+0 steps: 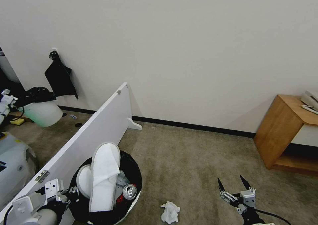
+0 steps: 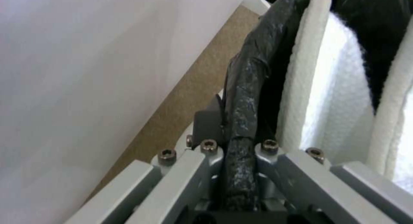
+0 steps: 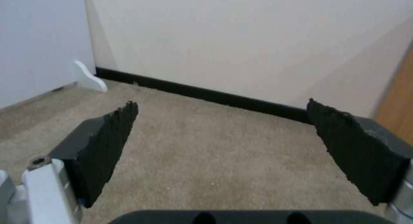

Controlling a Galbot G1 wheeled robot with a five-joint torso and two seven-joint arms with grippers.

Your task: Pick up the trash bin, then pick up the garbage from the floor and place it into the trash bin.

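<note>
The left pincer (image 1: 68,193) clamps the black-bagged rim of the trash bin (image 1: 132,172) at seven o'clock; slippers (image 1: 104,175) and a can (image 1: 129,191) sit inside. The right pincer (image 1: 233,185), at five o'clock, gapes wide and empty above the carpet, a crumpled tissue (image 1: 170,212) lying between them.

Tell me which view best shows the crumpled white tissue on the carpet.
Head view: the crumpled white tissue lies whole on the carpet, between the black-lined trash bin and the open right gripper. Neither wrist view helps with it.

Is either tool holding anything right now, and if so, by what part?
The left tool is shut on the trash bin, pinching its bag-covered rim. The right tool is open above the carpet, holding nothing.
</note>
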